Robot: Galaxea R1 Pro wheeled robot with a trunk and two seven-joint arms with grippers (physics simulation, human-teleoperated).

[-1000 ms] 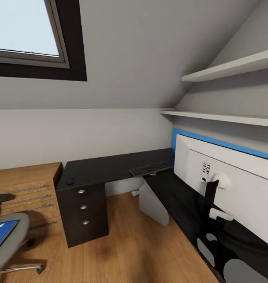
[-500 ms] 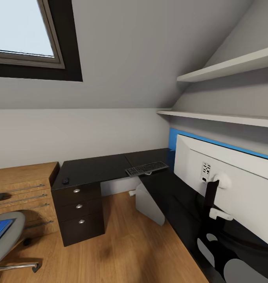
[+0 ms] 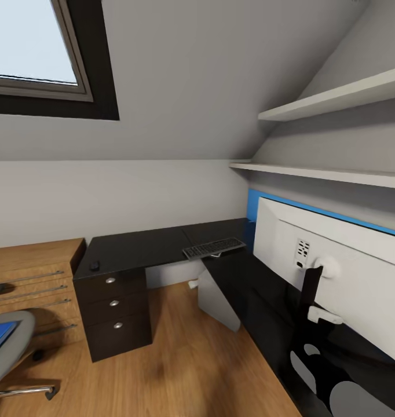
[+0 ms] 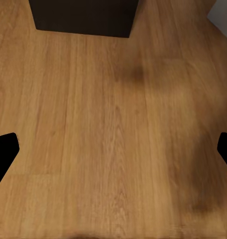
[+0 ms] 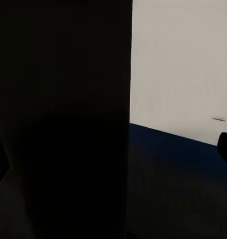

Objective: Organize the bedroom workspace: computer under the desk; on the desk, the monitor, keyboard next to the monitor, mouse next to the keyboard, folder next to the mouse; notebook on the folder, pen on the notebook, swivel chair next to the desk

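Because the monitor (image 3: pixel 342 278) stands close against the robot on the surface (image 3: pixel 139 249), a turn could topple it; both pincers gape, empty.

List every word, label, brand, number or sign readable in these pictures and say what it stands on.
No readable text anywhere.
Wide white-backed monitor: small port panel with dark marks, too small to read as characters.
Flat dark grey keyboard: key legends too small to read.
Black desk drawers: plain, with round silver knobs.
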